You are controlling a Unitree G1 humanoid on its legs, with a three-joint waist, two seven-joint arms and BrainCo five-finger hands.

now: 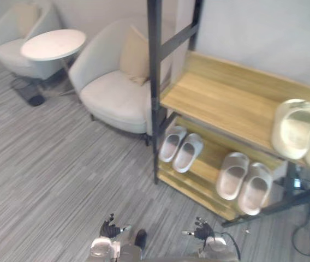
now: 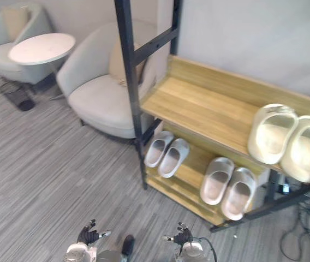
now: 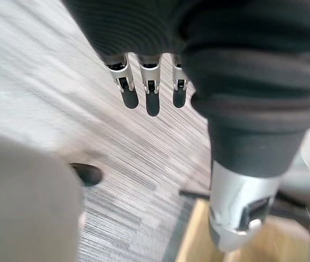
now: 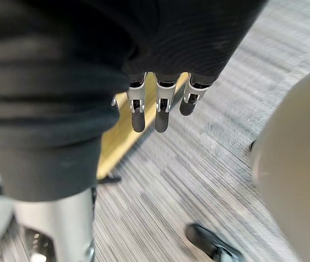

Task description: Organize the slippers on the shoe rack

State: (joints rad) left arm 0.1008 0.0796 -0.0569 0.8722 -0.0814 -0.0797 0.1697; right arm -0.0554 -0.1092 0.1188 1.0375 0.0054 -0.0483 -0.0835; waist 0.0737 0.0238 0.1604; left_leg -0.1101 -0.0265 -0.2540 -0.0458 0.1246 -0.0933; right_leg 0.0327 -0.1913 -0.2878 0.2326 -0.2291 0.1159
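We see both hands low at the near edge of the scene, well apart from the shoe rack (image 1: 220, 101). The left robot hand (image 1: 110, 228) and the right robot hand (image 1: 202, 231) hang over the striped floor (image 1: 46, 164), fingers loose and spread wide, holding nothing. Each wrist view confirms it: straight fingers, carpet past them, and in the right view the rack's wooden edge too.

All 6 slippers sit on the rack. A cream pair (image 2: 272, 134) lies at the right end of the top shelf. On the lower shelf a pale pair (image 1: 189, 153) rests at the left and a beige pair (image 1: 232, 176) to its right, each pair side by side.

We judge the risks as these:

1. The cream pair looks close to the near edge of the top shelf. A careless brush from below or the side could push 1 slipper off onto the floor.
2. The lower shelf lies under the top board, so headroom looks tight. A robot hand reaching in high could strike the board and jolt the cream pair.
3. The black upright (image 1: 155, 82) stands at the rack's left end, beside the pale pair. A reach from the left could catch on it.
4. The slippers look soft and rounded, so a shallow pinch may let 1 slide out mid-carry.
5. The armchair (image 1: 117, 93) sits just left of the rack, which narrows the approach there.
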